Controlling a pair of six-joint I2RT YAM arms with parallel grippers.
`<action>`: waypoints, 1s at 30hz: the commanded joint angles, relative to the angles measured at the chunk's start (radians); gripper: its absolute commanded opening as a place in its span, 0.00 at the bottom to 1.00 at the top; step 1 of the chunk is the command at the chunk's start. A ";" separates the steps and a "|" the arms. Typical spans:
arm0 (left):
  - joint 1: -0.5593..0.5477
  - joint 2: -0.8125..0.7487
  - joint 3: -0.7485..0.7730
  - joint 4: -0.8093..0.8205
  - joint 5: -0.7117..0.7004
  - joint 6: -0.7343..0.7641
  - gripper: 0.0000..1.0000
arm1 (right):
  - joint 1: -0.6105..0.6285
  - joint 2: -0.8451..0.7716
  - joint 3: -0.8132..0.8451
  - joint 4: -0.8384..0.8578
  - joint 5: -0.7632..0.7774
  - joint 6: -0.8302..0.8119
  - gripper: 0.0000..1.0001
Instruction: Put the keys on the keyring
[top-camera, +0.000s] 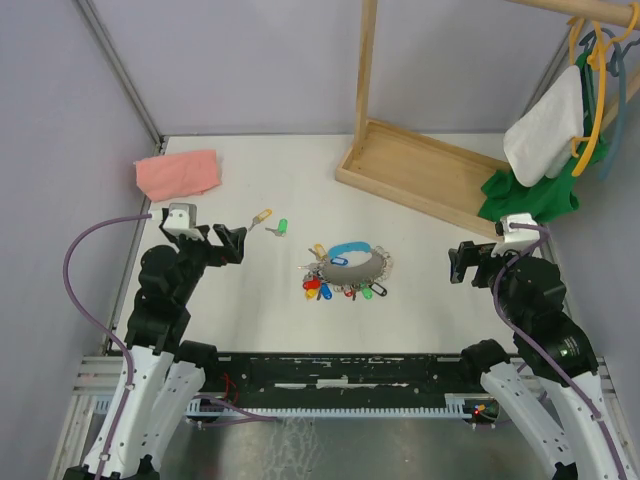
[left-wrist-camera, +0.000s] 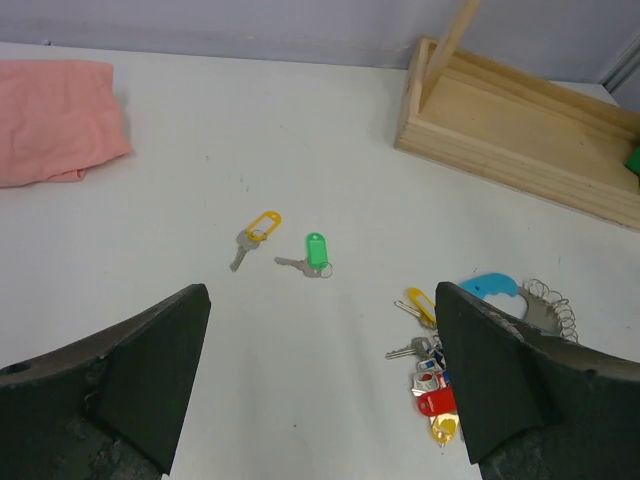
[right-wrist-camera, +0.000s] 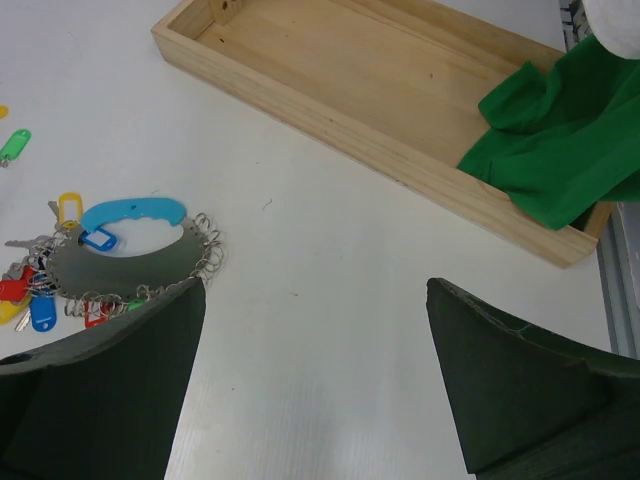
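Two loose keys lie on the white table left of centre: a yellow-headed key (top-camera: 261, 217) (left-wrist-camera: 256, 232) and a green-headed key (top-camera: 280, 228) (left-wrist-camera: 312, 256). The keyring (top-camera: 348, 271) (right-wrist-camera: 120, 262), a bunch of coloured keys with a light-blue tag and a grey curved piece, rests mid-table; a finger hides part of it in the left wrist view. My left gripper (top-camera: 226, 243) (left-wrist-camera: 322, 385) hovers open just left of the loose keys, holding nothing. My right gripper (top-camera: 462, 262) (right-wrist-camera: 315, 380) is open and empty, right of the keyring.
A pink cloth (top-camera: 178, 173) (left-wrist-camera: 55, 118) lies at the back left. A wooden tray base with an upright post (top-camera: 425, 172) (right-wrist-camera: 370, 95) stands at the back right, with a green cloth (top-camera: 530, 192) (right-wrist-camera: 560, 155) spilling over its right end. Hangers and a white cloth (top-camera: 548, 122) hang above.
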 joint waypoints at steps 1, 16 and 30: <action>-0.006 0.001 0.006 0.051 0.021 0.034 1.00 | 0.003 0.011 0.002 0.042 -0.002 0.004 1.00; -0.008 0.120 0.049 0.028 0.094 -0.109 0.94 | 0.002 0.188 0.020 0.054 -0.162 0.141 1.00; -0.144 0.372 -0.029 0.108 0.152 -0.356 0.85 | 0.002 0.535 -0.045 0.184 -0.408 0.293 0.98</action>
